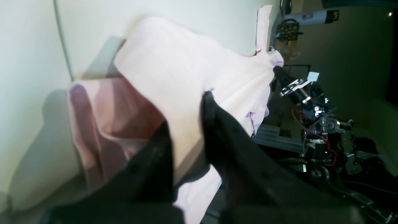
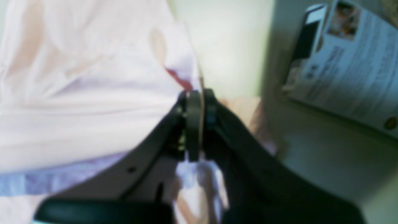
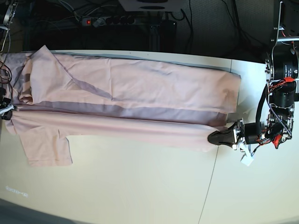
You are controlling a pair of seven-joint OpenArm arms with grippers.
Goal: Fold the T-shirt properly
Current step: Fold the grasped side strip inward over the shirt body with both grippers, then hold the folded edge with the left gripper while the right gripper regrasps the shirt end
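Soft, floppy T-shirt (image 3: 140, 84), bound to sag. Left gripper (image 3: 217, 137) clamped on one edge, right gripper (image 2: 199, 102) pinching the other, near a sleeve. Best held by corners.

The right gripper (image 2: 198, 124) shows only as a blur in its wrist view, and in the base view it is cut off by the left edge. The T-shirt (image 3: 140, 93) also runs past that left edge. The printed sheet (image 2: 348, 68) at upper right is too blurred to read.
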